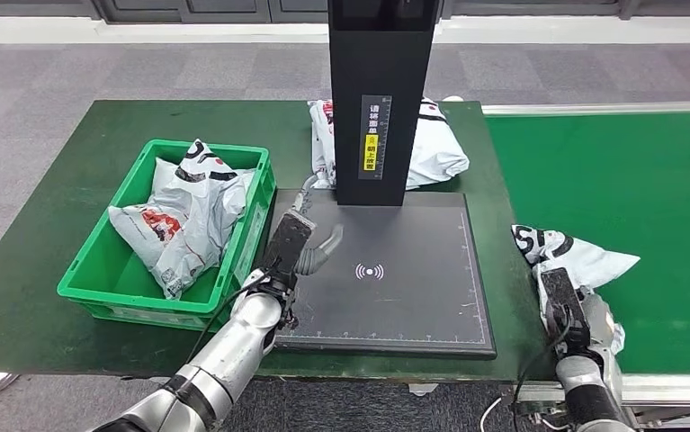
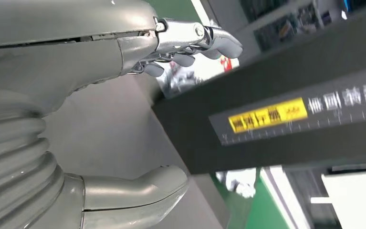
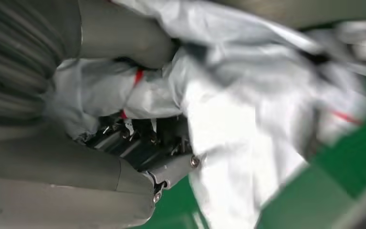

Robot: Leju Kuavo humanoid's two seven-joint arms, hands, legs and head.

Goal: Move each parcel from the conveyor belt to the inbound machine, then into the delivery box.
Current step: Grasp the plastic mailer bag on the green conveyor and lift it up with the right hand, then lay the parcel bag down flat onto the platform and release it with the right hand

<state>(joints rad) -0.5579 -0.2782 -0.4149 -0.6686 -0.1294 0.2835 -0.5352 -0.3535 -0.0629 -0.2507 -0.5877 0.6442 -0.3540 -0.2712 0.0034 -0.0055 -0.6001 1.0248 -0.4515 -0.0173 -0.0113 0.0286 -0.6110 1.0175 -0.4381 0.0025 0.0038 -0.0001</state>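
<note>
A white plastic parcel [image 1: 568, 255] with black and red print lies at the near left edge of the green conveyor belt [image 1: 647, 198]. My right hand [image 1: 564, 301] grips it from the near side; the right wrist view shows the thumb and fingers closed into the crumpled parcel [image 3: 228, 124]. My left hand [image 1: 298, 245] hovers open over the left side of the inbound machine's black scan plate [image 1: 404, 279], holding nothing; the left wrist view shows its fingers [image 2: 209, 43] spread near the black column [image 2: 276, 114]. The green delivery box [image 1: 98, 279] at the left holds white parcels [image 1: 183, 211].
The machine's black column [image 1: 381, 99] rises at the back of the plate, with a yellow label. Another white parcel [image 1: 435, 148] lies behind the column on the green table mat [image 1: 44, 225]. Grey floor surrounds the table.
</note>
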